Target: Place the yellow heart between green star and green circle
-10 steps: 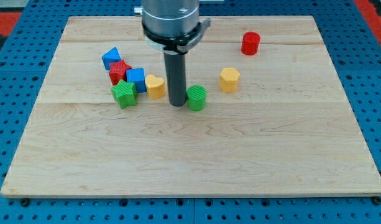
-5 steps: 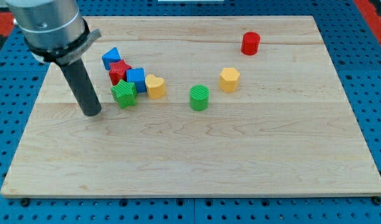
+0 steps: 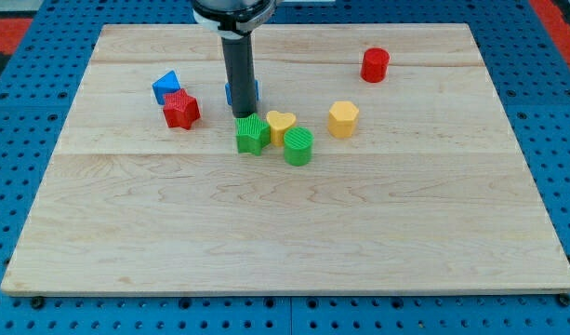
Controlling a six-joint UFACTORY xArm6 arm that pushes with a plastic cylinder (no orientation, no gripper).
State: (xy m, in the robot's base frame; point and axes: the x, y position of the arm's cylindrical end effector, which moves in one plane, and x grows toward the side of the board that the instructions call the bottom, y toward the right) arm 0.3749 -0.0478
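Tip [image 3: 244, 116] perhaps touching half-hidden blue block [image 3: 255, 92]

This looks like a robotics lab bench rather than any home or shop. A pale wooden tabletop [image 3: 285, 223] sits on a blue perforated base [image 3: 568, 140] with regular rows of holes, the kind of mounting plate used for test rigs, and a red patch of the same sort shows at the view's top corners. A grey machine arm [image 3: 231, 9] reaches down from the view's top, ending in a dark rod. Small, brightly coloured plastic blocks lie scattered like test pieces.
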